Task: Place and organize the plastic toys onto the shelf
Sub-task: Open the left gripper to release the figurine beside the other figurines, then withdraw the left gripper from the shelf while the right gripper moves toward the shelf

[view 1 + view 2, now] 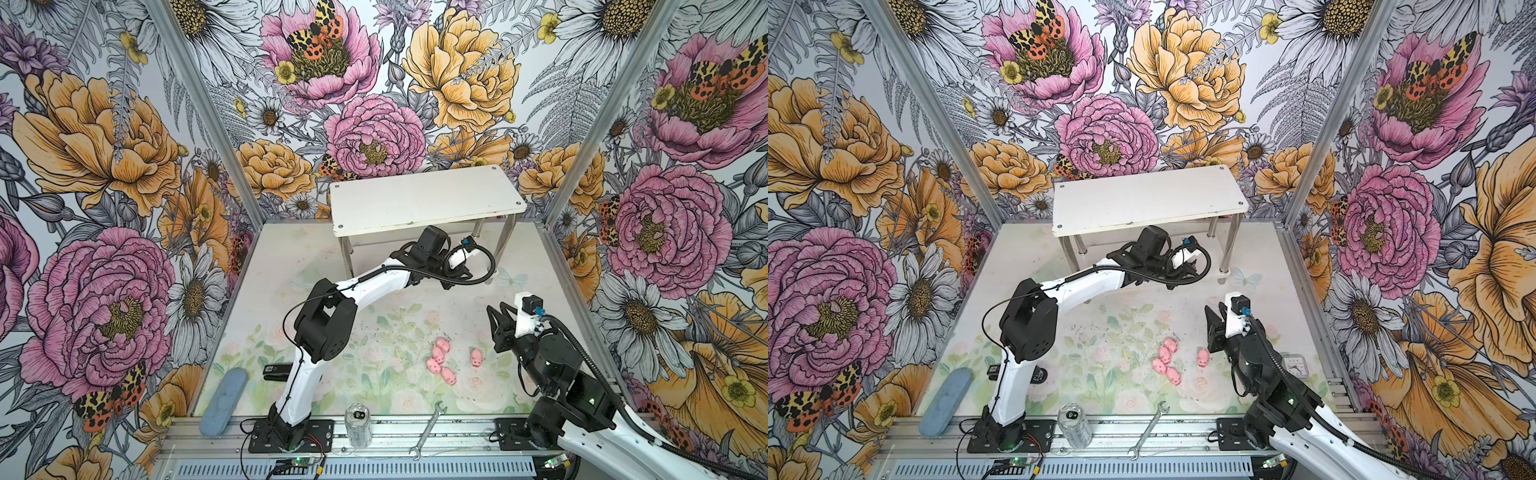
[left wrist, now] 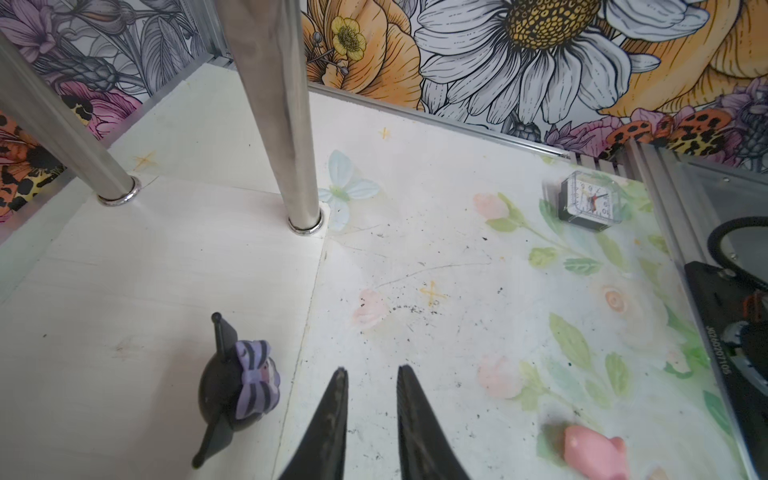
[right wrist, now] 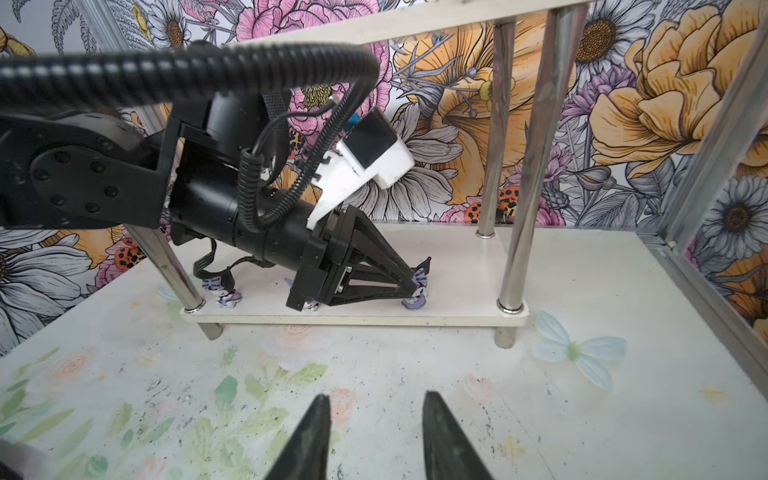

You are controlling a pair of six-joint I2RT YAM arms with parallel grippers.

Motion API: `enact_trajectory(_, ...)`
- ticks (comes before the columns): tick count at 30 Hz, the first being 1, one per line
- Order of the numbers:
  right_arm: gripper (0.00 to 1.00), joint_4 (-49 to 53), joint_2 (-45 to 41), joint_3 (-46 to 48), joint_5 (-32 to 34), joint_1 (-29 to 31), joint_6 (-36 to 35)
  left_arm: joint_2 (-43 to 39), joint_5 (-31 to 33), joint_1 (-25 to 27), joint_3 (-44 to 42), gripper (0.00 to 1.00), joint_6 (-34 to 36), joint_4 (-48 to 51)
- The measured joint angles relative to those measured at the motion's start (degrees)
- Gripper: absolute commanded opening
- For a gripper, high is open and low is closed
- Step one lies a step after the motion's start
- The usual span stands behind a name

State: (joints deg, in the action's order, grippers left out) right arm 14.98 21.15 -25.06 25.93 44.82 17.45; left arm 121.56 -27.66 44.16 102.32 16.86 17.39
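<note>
The white shelf (image 1: 428, 199) (image 1: 1148, 199) stands at the back of the table. My left gripper (image 2: 372, 370) reaches in over its lower tier (image 3: 457, 266) and is open, its jaws narrowly apart with nothing between them. A black-purple figurine (image 2: 237, 390) stands on that tier just beside the fingers, not touching. The right wrist view shows three such figurines (image 3: 222, 291) (image 3: 309, 306) (image 3: 417, 291) on the lower tier, the middle one partly hidden by the left gripper (image 3: 415, 286). Several pink pigs (image 1: 442, 359) (image 1: 1167, 359) lie on the table, one of them (image 1: 476, 357) apart. My right gripper (image 3: 376, 397) (image 1: 496, 313) hovers open and empty behind them.
A clear can (image 1: 358, 424) and a silver wrench (image 1: 428, 432) lie at the front rail. A blue-grey oblong pad (image 1: 224, 401) rests at the front left. A small clock (image 2: 590, 201) (image 1: 1295, 365) sits near the right wall. Chrome legs (image 2: 291, 124) flank the left gripper.
</note>
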Motion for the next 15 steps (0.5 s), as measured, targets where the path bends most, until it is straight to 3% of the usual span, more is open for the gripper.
enact_trajectory(3,0.25,0.1,-0.1,-0.2,0.0,0.0,0.6,-1.6,0.7,0.1,0.0,0.21,0.0,-0.9)
enact_trajectory(7,0.0,1.2,-0.5,-0.2,0.6,0.0,2.1,-2.6,1.5,-0.5,0.0,0.17,-0.4,-1.6)
enact_trajectory(15,0.0,2.6,4.5,-0.3,1.4,-1.8,4.7,-3.6,2.4,-0.4,-1.9,0.15,-1.4,-2.2)
